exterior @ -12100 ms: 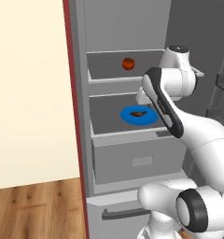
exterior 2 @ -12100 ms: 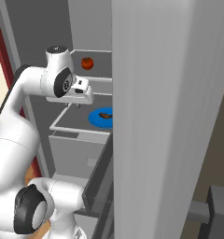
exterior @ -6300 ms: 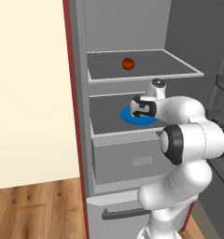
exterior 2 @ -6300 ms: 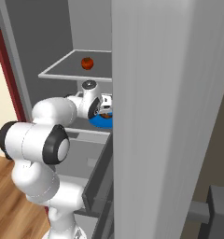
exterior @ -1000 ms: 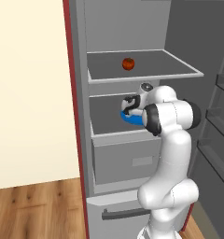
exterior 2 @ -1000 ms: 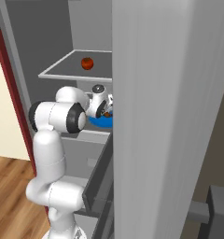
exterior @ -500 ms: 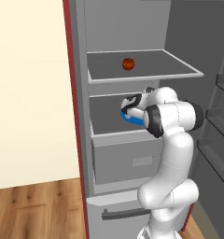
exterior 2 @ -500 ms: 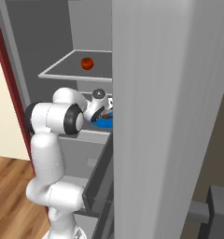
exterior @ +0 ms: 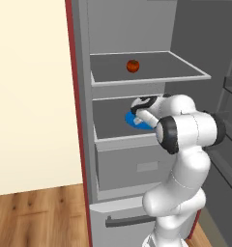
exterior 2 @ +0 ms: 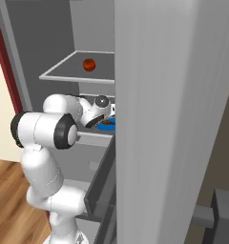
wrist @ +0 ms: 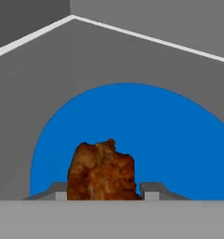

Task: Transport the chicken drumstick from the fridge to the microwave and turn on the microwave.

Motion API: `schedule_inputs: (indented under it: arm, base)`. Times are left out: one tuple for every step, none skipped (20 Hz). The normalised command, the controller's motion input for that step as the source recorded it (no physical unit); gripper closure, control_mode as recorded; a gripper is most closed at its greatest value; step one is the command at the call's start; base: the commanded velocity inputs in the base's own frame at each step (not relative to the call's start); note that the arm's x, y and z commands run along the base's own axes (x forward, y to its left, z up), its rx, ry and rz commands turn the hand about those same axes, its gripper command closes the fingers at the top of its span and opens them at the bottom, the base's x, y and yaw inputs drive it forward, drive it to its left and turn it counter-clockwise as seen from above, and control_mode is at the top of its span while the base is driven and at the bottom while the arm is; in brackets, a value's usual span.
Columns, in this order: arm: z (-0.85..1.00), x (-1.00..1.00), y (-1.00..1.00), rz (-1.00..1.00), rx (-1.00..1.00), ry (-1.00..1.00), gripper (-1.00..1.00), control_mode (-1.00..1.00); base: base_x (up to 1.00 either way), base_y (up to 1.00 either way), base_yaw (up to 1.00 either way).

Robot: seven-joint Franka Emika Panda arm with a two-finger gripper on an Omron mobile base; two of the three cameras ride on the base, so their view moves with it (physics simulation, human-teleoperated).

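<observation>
The chicken drumstick (wrist: 102, 170), brown and lumpy, sits between my gripper's (wrist: 104, 191) two finger tips, which are shut on its sides. A round blue plate (wrist: 156, 130) lies just behind it on the fridge's middle shelf. In the left base view my gripper (exterior: 137, 115) is inside the fridge (exterior: 84, 144), low over the near edge of the blue plate (exterior: 135, 123). From the right base view the hand reaches in beside the plate (exterior 2: 107, 126). The microwave is out of view.
A round red-orange fruit (exterior: 133, 66) (exterior 2: 89, 64) rests on the shelf above. The open fridge door (exterior 2: 173, 119) stands close on the right. A grey drawer (exterior: 132, 164) projects below the middle shelf. The shelf overhead leaves little height.
The hand has shifted slightly up and toward the shelf's front over the plate, jaws unchanged on the drumstick. The base has not moved.
</observation>
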Motion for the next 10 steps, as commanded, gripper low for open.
schedule_inputs:
  arm:
    - [0.44, -0.56, -0.03, 0.00, 0.11, 0.00, 1.00, -1.00]
    - [0.42, -0.57, -0.03, 0.00, 0.11, 0.00, 1.00, -1.00]
    - [0.41, -0.55, -0.03, 0.00, 0.11, 0.00, 1.00, -1.00]
    - [0.44, -0.56, -0.04, 0.00, 0.11, 0.00, 1.00, -1.00]
    - [0.48, -0.48, 0.00, 0.00, 0.11, 0.00, 1.00, -1.00]
    - [0.54, -0.46, 0.00, 0.00, 0.11, 0.00, 1.00, -1.00]
    - [0.57, -0.41, 0.00, 0.00, 0.09, 0.00, 1.00, -1.00]
    - [0.60, -0.39, 0.00, 0.00, 0.09, 0.00, 1.00, -1.00]
    - [0.65, -0.30, 0.00, 0.00, 0.07, 0.00, 1.00, -1.00]
    - [0.70, -0.23, 0.00, 0.00, 0.06, 0.00, 1.00, -1.00]
  base:
    - [0.00, 0.00, 0.00]
    - [0.00, 0.00, 0.00]
    - [0.00, 0.00, 0.00]
    - [0.00, 0.00, 0.00]
    - [0.00, 0.00, 0.00]
    - [0.00, 0.00, 0.00]
    - [0.00, 0.00, 0.00]
    - [0.00, 0.00, 0.00]
    - [0.00, 0.00, 0.00]
    - [0.00, 0.00, 0.00]
